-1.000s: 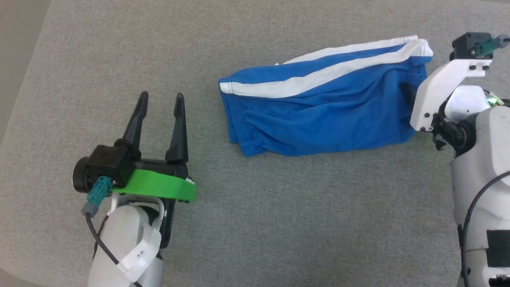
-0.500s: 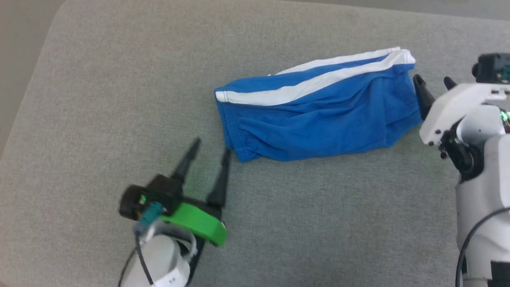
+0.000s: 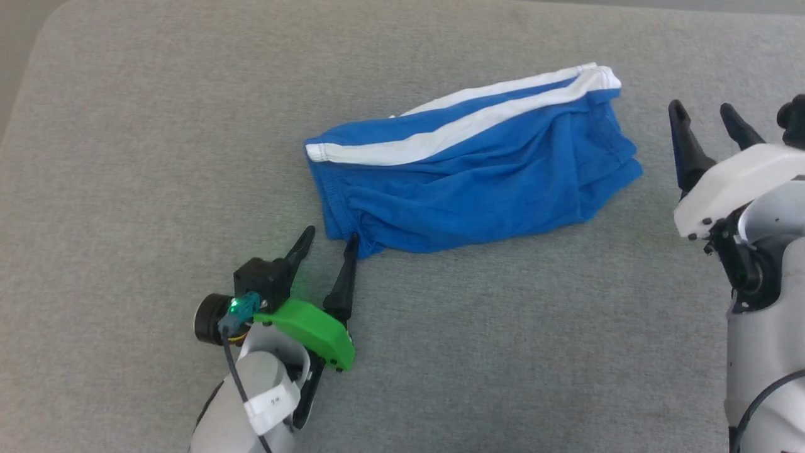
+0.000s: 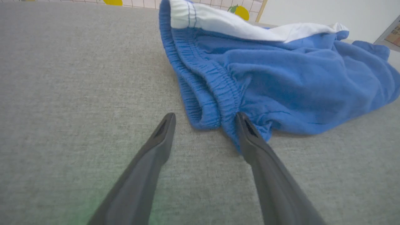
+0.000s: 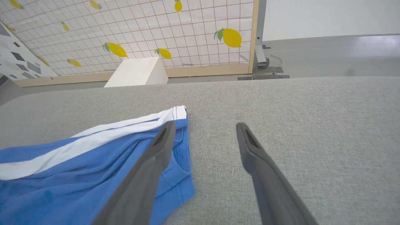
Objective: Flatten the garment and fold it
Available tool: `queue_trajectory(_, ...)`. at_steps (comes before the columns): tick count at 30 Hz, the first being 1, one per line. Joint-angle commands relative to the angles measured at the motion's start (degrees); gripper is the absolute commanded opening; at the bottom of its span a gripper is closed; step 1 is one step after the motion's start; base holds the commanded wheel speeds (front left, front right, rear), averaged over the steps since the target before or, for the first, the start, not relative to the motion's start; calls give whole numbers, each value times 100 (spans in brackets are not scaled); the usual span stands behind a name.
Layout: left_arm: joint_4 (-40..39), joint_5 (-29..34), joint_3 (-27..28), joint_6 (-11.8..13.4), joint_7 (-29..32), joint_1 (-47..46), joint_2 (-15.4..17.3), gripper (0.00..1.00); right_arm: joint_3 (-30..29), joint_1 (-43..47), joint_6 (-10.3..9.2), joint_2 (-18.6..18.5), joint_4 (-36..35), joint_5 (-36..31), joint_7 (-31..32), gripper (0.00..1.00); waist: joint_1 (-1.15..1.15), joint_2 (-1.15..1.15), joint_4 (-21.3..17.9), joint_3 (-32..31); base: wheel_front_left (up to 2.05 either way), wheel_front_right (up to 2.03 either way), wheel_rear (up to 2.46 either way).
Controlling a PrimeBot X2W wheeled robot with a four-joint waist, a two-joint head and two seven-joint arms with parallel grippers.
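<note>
The garment (image 3: 478, 176), bright blue with white stripes along its far edge, lies rumpled on the grey padded surface (image 3: 157, 157). My left gripper (image 3: 328, 238) is open at the garment's near left corner; in the left wrist view its right fingertip (image 4: 247, 128) touches the gathered waistband (image 4: 212, 90) while the left finger is over bare surface. My right gripper (image 3: 701, 112) is open, off the garment's right end with a gap between them. In the right wrist view the garment (image 5: 78, 162) lies left of the right gripper (image 5: 204, 128), behind its left finger.
The grey surface (image 5: 312, 125) reaches well around the garment, with its rounded corner at the far left (image 3: 44, 25). Beyond its far edge stand a lemon-patterned tiled panel (image 5: 140, 28) and a white box (image 5: 137, 73) on the floor.
My left gripper moved up to the garment's near left corner, its right tip now touching it. My right gripper drew back from the garment's right end and opened fully. The head camera shifted.
</note>
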Motion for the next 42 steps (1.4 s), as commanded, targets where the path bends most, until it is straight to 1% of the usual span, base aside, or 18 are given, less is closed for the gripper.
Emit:
queue_trajectory(1,123,-81,2,8,0,-125,-46,100,25,124,-8,23,-61,57,-66,100,0,0,-78,54,0,0,0)
queue_trajectory(7,567,-291,-175,-97,86,-378,-85,100,108,391,-8,48,-164,82,-339,100,0,0,-167,75,0,0,0)
queue_trajectory(8,617,-294,-219,-111,88,-409,-79,47,128,453,-8,50,-166,62,-417,100,0,0,-174,68,0,0,0)
queue_trajectory(9,639,-292,-238,-118,79,-427,-72,20,144,506,-8,51,-160,38,-480,100,0,0,-176,59,0,0,0)
queue_trajectory(10,710,-278,-285,-130,53,-423,-33,0,188,677,-8,53,-78,57,-680,100,0,0,-174,32,0,0,0)
queue_trajectory(15,711,-267,-294,-136,16,-403,0,0,309,713,-8,54,218,105,-834,100,0,0,-127,30,0,0,0)
queue_trajectory(19,634,-244,-321,-145,-4,-430,7,0,440,445,-8,55,597,109,-817,100,0,0,-64,69,0,0,0)
queue_trajectory(20,577,-235,-326,-149,-13,-447,-2,0,533,112,-8,55,974,34,-782,100,0,0,-14,106,0,0,0)
queue_trajectory(25,532,-233,-376,-156,-20,-473,-38,0,480,-438,-8,55,1712,-269,-522,100,0,0,63,161,0,0,0)
queue_trajectory(27,496,-229,-387,-159,-20,-492,-49,0,456,-659,-8,55,1968,-295,-420,100,0,0,89,193,0,0,0)
queue_trajectory(29,461,-219,-395,-162,-21,-499,-56,0,476,-826,-8,55,2241,-423,-202,100,0,0,111,223,0,0,0)
queue_trajectory(31,437,-204,-399,-165,-21,-497,-58,0,509,-920,-8,55,2500,-600,197,100,0,0,133,233,0,0,0)
queue_trajectory(35,397,-189,-370,-169,-22,-479,-58,0,608,-934,-8,55,2698,-952,911,100,0,0,166,231,0,0,0)
queue_trajectory(36,395,-184,-365,-170,-22,-473,-58,0,626,-907,-8,55,2697,-960,1027,49,0,0,170,225,0,0,0)
queue_trajectory(37,395,-180,-357,-170,-22,-463,-59,0,666,-869,-8,55,2672,-942,1126,31,0,0,172,215,0,0,0)
queue_trajectory(38,393,-177,-350,-171,-22,-456,-59,0,692,-840,-8,55,2631,-913,1156,0,0,0,170,208,0,0,0)
queue_trajectory(40,387,-160,-337,-172,-22,-435,-52,0,753,-762,-8,55,2507,-854,1139,0,0,0,148,178,0,0,0)
queue_trajectory(42,362,-132,-353,-176,-22,-421,-30,0,734,-677,-8,55,2303,-804,977,0,0,0,122,138,0,0,0)
